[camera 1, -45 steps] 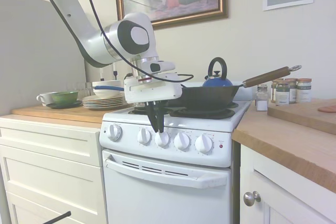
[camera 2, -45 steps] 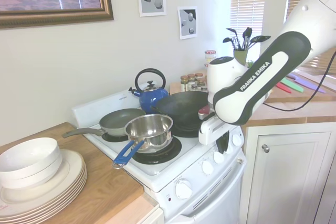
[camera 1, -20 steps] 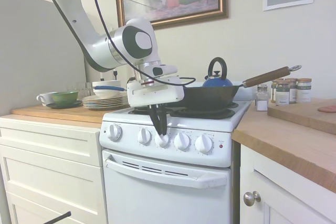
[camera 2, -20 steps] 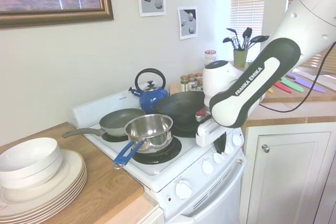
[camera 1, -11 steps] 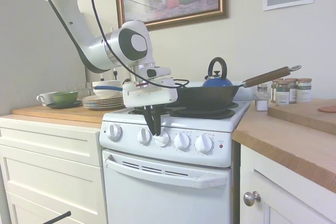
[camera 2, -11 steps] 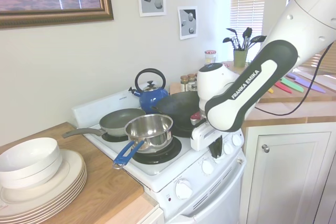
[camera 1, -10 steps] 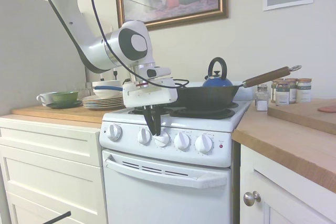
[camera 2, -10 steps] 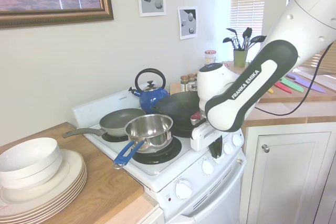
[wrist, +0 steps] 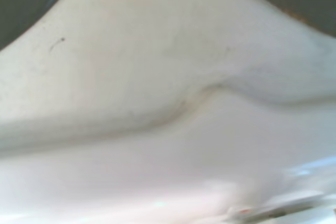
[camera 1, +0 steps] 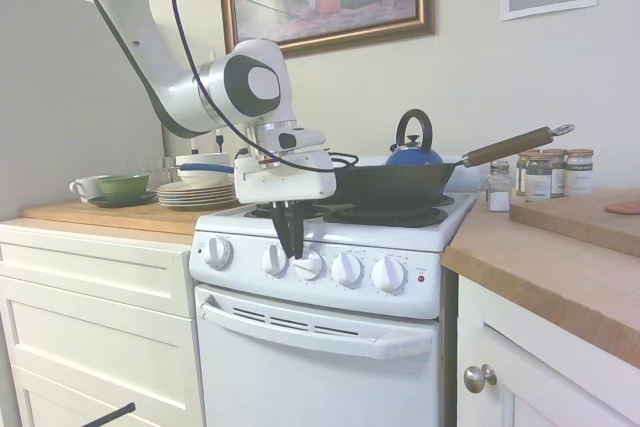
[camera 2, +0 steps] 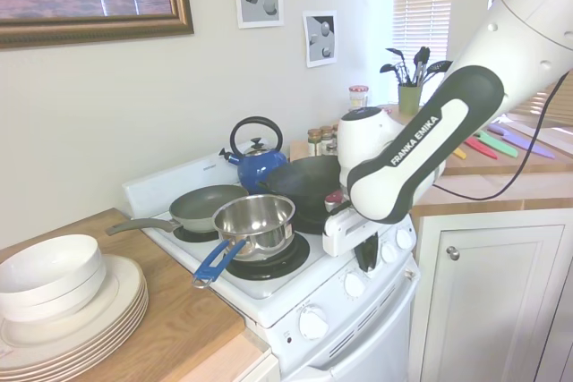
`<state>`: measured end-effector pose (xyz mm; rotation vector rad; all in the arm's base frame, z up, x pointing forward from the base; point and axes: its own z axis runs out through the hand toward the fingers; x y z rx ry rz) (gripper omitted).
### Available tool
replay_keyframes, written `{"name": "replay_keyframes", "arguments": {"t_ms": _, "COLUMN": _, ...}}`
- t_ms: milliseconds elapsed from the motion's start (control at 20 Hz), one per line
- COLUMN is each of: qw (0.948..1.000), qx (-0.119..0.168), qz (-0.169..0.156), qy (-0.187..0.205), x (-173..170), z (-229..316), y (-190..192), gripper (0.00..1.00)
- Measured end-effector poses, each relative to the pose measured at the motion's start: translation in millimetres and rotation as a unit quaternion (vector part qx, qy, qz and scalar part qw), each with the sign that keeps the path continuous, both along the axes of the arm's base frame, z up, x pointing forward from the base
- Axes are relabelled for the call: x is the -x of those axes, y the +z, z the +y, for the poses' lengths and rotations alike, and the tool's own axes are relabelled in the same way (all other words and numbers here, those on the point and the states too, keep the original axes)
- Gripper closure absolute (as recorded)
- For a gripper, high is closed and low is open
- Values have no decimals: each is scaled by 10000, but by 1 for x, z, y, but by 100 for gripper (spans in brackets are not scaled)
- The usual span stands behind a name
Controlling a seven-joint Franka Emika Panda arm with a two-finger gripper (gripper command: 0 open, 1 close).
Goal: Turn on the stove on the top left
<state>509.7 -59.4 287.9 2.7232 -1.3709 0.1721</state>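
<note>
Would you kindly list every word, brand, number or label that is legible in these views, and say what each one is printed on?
"FRANKA EMIKA": printed in white along the dark band of the robot arm, second exterior view.
Spice jars: labels too small to read.
Stove knobs: no markings can be read.
Wrist view: blurred white surface, no text.

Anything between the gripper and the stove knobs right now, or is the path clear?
Nothing visible stands between them. The gripper hangs fingers-down right at the stove's knob row, tips between the second knob and third knob. The pans sit behind on the burners.
</note>
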Motion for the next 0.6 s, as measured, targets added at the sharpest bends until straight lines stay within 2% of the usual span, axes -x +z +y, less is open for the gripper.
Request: {"name": "replay_keyframes", "arguments": {"t_ms": 600, "qw": 9998, "qx": -30, "qz": 138, "qy": -123, "x": 5, "z": -13, "y": -18, "gripper": 100}}
